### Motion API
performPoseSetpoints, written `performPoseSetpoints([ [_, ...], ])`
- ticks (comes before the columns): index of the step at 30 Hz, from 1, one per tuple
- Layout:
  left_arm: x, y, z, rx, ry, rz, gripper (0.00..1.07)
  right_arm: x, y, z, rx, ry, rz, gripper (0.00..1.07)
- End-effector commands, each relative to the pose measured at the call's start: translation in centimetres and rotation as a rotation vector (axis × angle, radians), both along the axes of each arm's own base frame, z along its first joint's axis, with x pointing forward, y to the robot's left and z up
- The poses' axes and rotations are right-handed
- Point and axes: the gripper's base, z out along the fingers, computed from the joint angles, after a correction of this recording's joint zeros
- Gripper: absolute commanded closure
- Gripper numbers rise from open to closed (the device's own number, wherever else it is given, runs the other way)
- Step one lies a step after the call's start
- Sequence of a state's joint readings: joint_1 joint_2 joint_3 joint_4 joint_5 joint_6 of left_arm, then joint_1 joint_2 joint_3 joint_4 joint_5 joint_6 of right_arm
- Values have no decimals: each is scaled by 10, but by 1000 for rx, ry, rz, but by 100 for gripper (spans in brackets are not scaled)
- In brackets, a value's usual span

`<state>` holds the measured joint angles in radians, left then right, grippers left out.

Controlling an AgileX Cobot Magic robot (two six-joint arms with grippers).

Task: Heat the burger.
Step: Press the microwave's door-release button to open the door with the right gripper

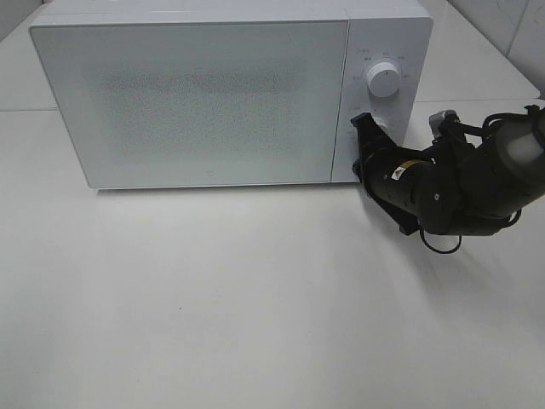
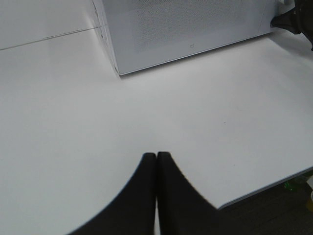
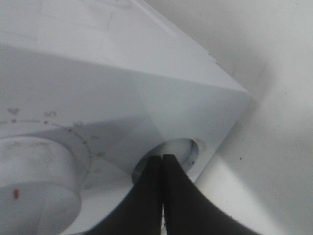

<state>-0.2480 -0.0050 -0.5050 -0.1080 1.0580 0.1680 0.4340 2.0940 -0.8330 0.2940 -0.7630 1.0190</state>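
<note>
The burger is out of view. A white microwave [image 1: 196, 94] stands at the back of the table with its frosted door closed. My right gripper [image 1: 364, 122] is shut with nothing in it, its tips against the lower part of the control panel, below the white dial [image 1: 382, 79]. In the right wrist view the joined tips [image 3: 162, 157] meet a round button [image 3: 185, 148] beside the dial [image 3: 34, 181]. My left gripper [image 2: 156, 155] is shut and empty, hovering over bare table in front of the microwave's [image 2: 186, 24] lower left corner. It does not show in the exterior high view.
The white table [image 1: 255, 298] stretches in front of the microwave. Its front edge [image 2: 264, 188] shows in the left wrist view, with dark floor beyond. The right arm's black body [image 1: 451, 187] lies to the right of the microwave.
</note>
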Motion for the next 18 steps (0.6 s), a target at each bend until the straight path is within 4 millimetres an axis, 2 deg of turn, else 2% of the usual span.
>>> performPoseSetpoints([
  [1,-2,1,1,-13,-31,6,106,19,4,25,25,-186,-8,107],
  [9,-2,1,1,-13,-31,6,106,28,8,34,25,-224,-2,107],
  [18,-2,1,1,-13,-31,6,106,28,8,34,18,-230,-1,107],
])
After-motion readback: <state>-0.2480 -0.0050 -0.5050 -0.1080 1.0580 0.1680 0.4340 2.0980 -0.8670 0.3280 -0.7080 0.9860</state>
